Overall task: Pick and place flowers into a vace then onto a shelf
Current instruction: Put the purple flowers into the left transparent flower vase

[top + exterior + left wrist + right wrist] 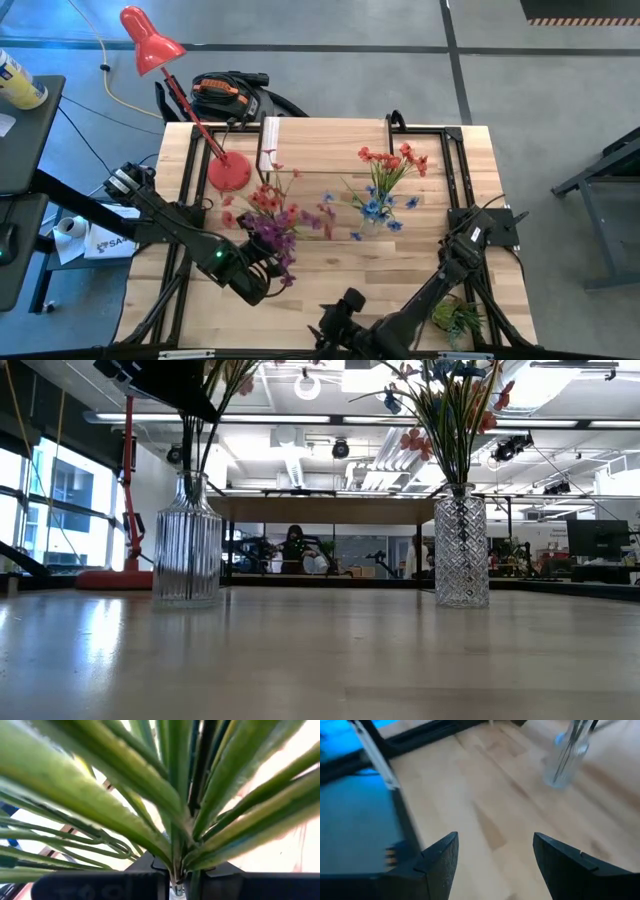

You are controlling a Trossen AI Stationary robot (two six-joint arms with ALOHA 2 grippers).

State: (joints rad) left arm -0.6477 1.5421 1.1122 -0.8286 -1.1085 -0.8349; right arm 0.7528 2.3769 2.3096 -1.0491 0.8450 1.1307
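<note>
Green stems (175,820) fill the left wrist view, rising from between the left gripper's (268,262) fingers, which we read as pinching the bunch low on its stems. From above, that gripper sits in front of the red lamp (228,172), with the purple and red flowers (272,218) spreading between the two. At table level, these stems drop into the ribbed vase (187,542); we judge the hold keeps the bunch upright while it settles. Right of the lamp stands a second vase (461,548) carrying red and blue flowers (388,180), already loaded. Both vases stand on the table (330,255); a plank top on thin black legs shows behind them at table level, probably the shelf (325,510), and nothing stands on it yet. Well right of the lamp, at the table's front edge, the right gripper (495,865) moves with fingers spread, holding nothing, beside a small leafy plant (458,318).
</note>
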